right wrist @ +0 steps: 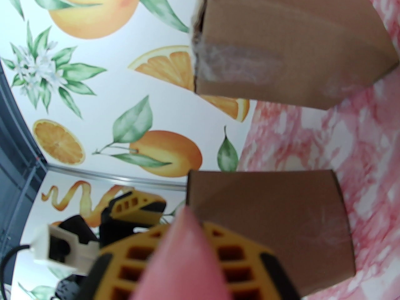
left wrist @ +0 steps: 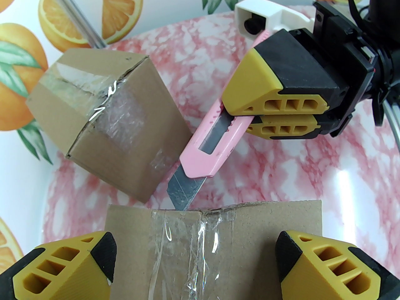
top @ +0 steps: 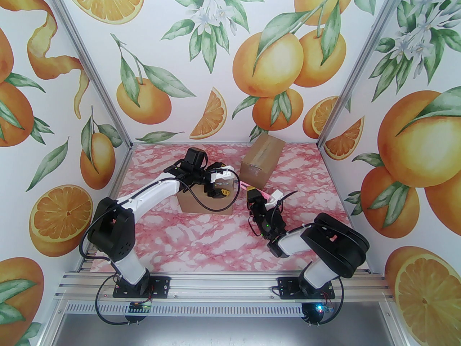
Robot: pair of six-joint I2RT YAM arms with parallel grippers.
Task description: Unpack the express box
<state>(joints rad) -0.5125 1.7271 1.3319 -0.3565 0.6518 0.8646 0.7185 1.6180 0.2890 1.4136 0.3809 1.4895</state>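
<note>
The express box (top: 201, 204), brown cardboard with clear tape along its top seam (left wrist: 187, 248), lies at mid-table under my left arm. My left gripper (top: 218, 189) is open above it, its yellow fingers (left wrist: 65, 267) spread over the box top (left wrist: 250, 227). My right gripper (top: 251, 193) is shut on a pink utility knife (left wrist: 212, 136). The bare blade (left wrist: 182, 192) points down at the far edge of the taped seam. In the right wrist view the knife's pink handle (right wrist: 184, 255) sits close in front of the box's side (right wrist: 272, 217).
A second taped cardboard box (top: 261, 160) stands tilted behind and to the right, close to the knife tip (left wrist: 106, 120). Printed walls close off the back and both sides. Pink marble tabletop (top: 216, 243) lies open in front of the boxes.
</note>
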